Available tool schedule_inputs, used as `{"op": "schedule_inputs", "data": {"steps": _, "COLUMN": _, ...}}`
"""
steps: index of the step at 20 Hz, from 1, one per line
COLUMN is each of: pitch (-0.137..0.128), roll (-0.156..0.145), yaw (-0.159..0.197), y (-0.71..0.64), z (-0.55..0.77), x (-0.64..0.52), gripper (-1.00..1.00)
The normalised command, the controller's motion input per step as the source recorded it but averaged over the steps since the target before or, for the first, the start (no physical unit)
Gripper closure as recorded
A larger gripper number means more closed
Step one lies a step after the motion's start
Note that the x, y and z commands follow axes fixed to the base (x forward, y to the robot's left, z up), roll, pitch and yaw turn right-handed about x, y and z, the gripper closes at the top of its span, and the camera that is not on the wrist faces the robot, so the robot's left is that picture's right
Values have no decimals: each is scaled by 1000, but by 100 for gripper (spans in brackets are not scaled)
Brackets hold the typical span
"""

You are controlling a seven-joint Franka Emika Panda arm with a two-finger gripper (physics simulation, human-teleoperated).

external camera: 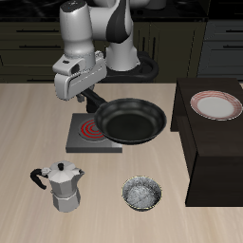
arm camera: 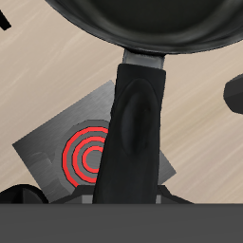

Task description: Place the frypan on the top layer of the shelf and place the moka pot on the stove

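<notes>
My gripper [external camera: 90, 98] is shut on the long black handle [arm camera: 133, 123] of the frypan [external camera: 130, 121] and holds it in the air above the stove [external camera: 92, 133]. The pan's round black bowl [arm camera: 152, 24] hangs over the stove's edge, toward the shelf [external camera: 216, 142]. The stove is a flat grey square with a red spiral burner [arm camera: 87, 155], directly under the handle. The silver moka pot [external camera: 63, 186] with its black handle stands upright on the table nearer the front edge. The dark shelf stands beside the pan, its flat top free on the near part.
A pink-rimmed plate [external camera: 216, 105] lies on the back part of the shelf top. A small shiny metal bowl [external camera: 141, 194] sits on the table near the front edge, between the moka pot and the shelf.
</notes>
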Motion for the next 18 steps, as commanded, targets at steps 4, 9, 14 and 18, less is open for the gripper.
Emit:
{"op": "schedule_inputs", "data": {"steps": 4, "pitch": -4, "roll": 3, "yaw": 18, "y": -16, "z": -7, "x": 40, "gripper": 100}}
{"op": "schedule_inputs", "data": {"steps": 9, "pitch": 33, "roll": 13, "yaw": 7, "y": -57, "z": -36, "x": 97, "gripper": 100}}
{"op": "schedule_inputs", "data": {"steps": 14, "pitch": -53, "roll": -5, "yaw": 72, "y": 38, "z": 20, "x": 29, "gripper": 100}}
{"op": "schedule_inputs", "data": {"steps": 18, "pitch": 15, "roll": 21, "yaw": 30, "y": 54, "z": -60, "x": 103, "gripper": 100}}
